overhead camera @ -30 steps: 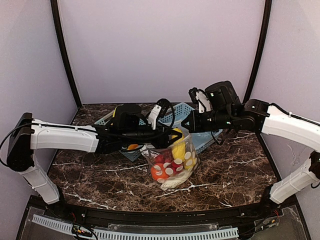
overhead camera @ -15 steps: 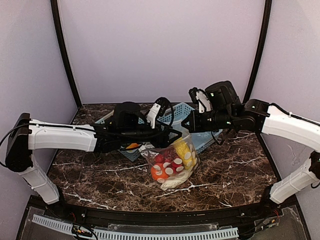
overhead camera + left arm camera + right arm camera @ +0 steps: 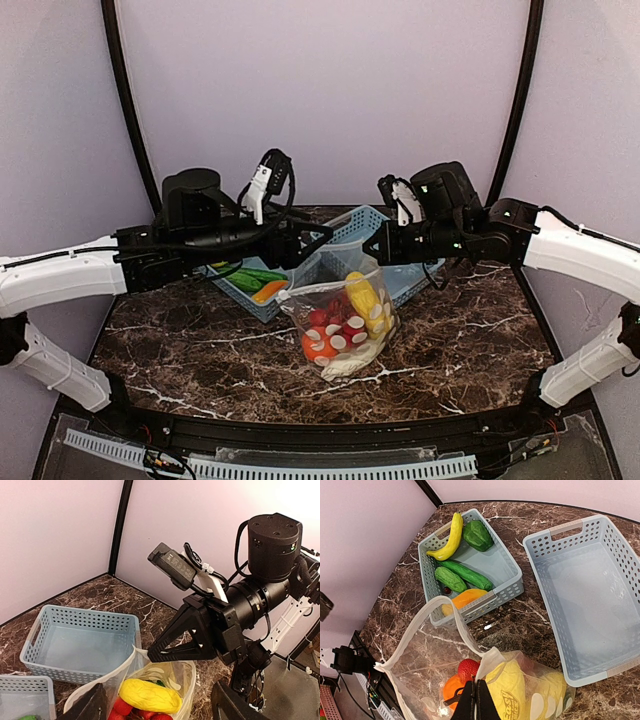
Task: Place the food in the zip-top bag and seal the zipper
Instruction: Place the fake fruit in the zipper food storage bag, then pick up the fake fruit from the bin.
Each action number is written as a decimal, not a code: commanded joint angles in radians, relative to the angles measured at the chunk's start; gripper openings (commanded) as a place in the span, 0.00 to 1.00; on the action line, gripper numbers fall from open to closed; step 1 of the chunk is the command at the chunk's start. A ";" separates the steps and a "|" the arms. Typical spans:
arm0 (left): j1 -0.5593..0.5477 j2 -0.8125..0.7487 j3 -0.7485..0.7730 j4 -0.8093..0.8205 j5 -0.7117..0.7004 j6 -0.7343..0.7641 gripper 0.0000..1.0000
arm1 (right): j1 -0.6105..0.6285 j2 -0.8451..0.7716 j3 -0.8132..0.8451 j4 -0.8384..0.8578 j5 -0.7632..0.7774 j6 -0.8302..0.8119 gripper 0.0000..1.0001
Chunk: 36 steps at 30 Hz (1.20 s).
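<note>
The zip-top bag (image 3: 340, 322) stands on the marble table with its mouth open and dotted side facing front. Inside lie food pieces: a yellow piece (image 3: 517, 685), a red strawberry (image 3: 468, 669) and an orange one (image 3: 451, 687). My right gripper (image 3: 476, 692) is shut on the bag's rim, holding the zipper strip (image 3: 451, 611) up. From the left wrist view, the right gripper (image 3: 151, 656) pinches the rim above the yellow piece (image 3: 150, 696). My left gripper (image 3: 322, 236) hangs open, up and left of the bag, with nothing between its fingers (image 3: 85, 707).
A light-blue basket (image 3: 512, 582) left of the bag holds a banana (image 3: 451, 534), a green pepper (image 3: 477, 534), cucumbers (image 3: 465, 574) and an orange piece (image 3: 465, 600). A second basket (image 3: 545, 565), to the right behind the bag, has nothing in it. Purple walls enclose the table.
My left gripper has pulled back from the bag's mouth, up and to the left, with its jaws widening. The yellow piece stays in the bag. The right arm has not moved.
</note>
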 commanded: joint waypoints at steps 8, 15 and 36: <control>0.245 -0.126 0.005 -0.442 0.154 0.022 0.75 | -0.005 -0.020 0.008 0.053 -0.002 -0.004 0.00; 0.416 -0.005 0.018 -0.489 0.289 0.072 0.74 | -0.005 -0.028 0.008 0.052 -0.004 0.000 0.00; 0.517 0.441 0.199 -0.583 0.253 0.169 0.57 | -0.005 -0.061 0.004 0.039 0.007 -0.005 0.00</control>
